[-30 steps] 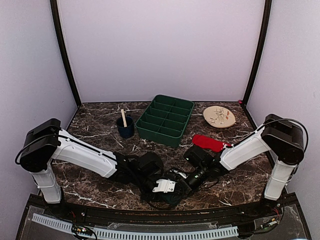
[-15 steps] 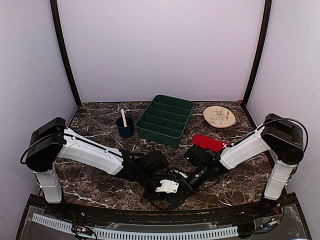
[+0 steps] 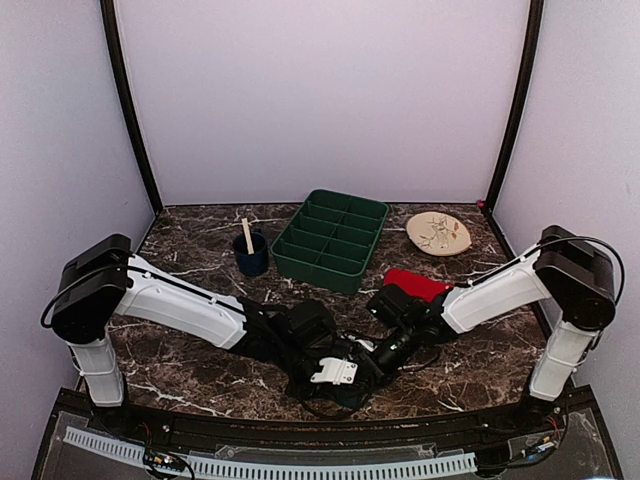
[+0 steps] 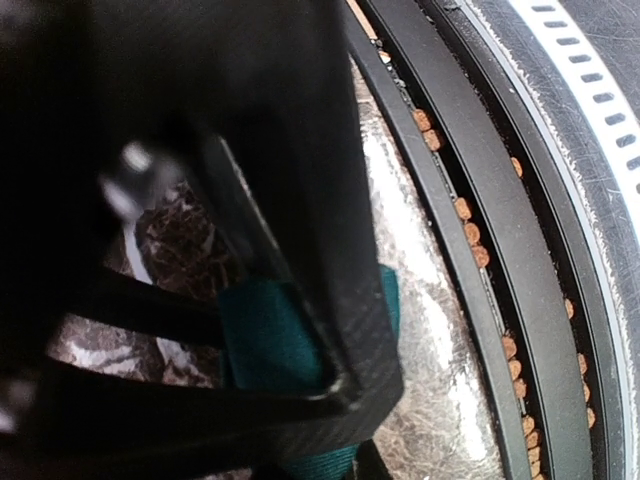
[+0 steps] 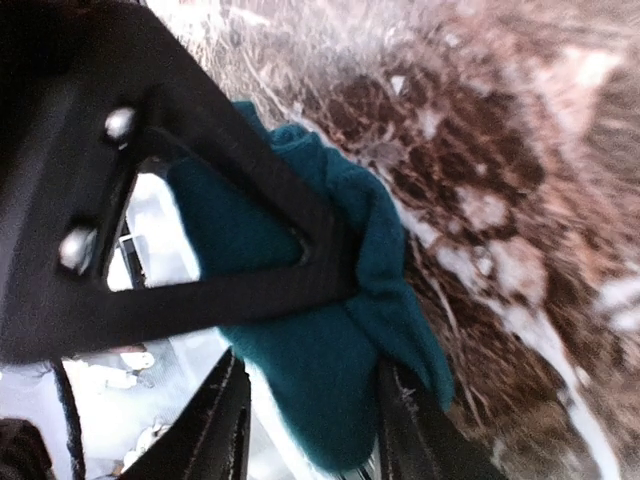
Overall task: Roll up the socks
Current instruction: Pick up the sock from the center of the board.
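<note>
The dark teal sock point(image 5: 300, 340) lies bunched near the table's front edge, between both grippers. My left gripper point(image 3: 345, 372) is shut on it; teal fabric point(image 4: 265, 335) shows pinched between its black fingers point(image 4: 345, 310). My right gripper point(image 5: 310, 385) is open, its jaws standing apart on either side of the sock's lower end. The left gripper's finger point(image 5: 200, 220) crosses in front of the sock in the right wrist view. In the top view the right gripper point(image 3: 378, 352) sits just right of the left one, and the teal sock is hidden under both. The red sock point(image 3: 418, 285) lies behind the right forearm.
A green compartment tray point(image 3: 330, 240) stands at the back centre. Left of it is a dark blue cup point(image 3: 250, 256) holding a wooden stick, and right of it a beige plate point(image 3: 438, 233). The table's front rim point(image 4: 470, 250) runs close beside the left gripper.
My left gripper has closed on the teal sock and shifted slightly right. My right gripper has opened off the sock, and its arm has drawn a little back toward the red sock.
</note>
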Available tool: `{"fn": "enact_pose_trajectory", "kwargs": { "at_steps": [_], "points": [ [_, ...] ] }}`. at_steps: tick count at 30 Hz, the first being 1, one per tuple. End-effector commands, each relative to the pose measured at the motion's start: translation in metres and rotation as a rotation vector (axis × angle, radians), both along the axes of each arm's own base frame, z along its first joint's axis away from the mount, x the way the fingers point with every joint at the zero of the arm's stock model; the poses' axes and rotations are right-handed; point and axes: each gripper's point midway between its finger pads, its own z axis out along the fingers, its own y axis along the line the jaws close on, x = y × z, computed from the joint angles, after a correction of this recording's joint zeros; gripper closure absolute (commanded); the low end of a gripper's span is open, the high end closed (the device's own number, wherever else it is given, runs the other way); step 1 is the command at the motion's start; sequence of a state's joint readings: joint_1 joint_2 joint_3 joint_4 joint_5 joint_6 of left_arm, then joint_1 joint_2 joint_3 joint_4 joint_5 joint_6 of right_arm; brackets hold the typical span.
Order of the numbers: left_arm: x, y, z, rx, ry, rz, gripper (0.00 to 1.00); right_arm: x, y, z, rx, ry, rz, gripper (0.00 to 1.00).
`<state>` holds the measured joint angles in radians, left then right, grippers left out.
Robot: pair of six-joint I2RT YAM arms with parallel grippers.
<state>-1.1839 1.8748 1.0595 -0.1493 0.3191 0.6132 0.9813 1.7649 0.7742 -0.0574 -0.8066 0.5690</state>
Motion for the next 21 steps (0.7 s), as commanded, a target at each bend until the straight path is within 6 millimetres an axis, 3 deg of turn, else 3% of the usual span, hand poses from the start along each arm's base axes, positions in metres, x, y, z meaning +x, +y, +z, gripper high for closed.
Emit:
{"fn": "enact_pose_trajectory", "kwargs": {
  "at_steps": [1,7,10,17,21],
  "points": [
    [0.008,0.032,-0.008,0.099,0.015,0.069,1.00,0.016,-0.005,0.015,0.000,-0.093,-0.052,0.61],
    [0.029,0.048,0.011,0.089,-0.013,0.155,1.00,0.032,-0.015,0.032,-0.037,-0.186,-0.111,0.58],
    [0.039,0.056,0.026,0.070,-0.027,0.201,1.00,0.054,-0.017,0.048,-0.058,-0.266,-0.169,0.58],
    [0.063,0.075,0.061,0.032,-0.089,0.295,1.00,0.149,-0.030,0.085,-0.188,-0.522,-0.373,0.58],
    [0.080,0.086,0.078,0.012,-0.133,0.354,1.00,0.202,-0.021,0.097,-0.268,-0.648,-0.382,0.59]
  ]
}}
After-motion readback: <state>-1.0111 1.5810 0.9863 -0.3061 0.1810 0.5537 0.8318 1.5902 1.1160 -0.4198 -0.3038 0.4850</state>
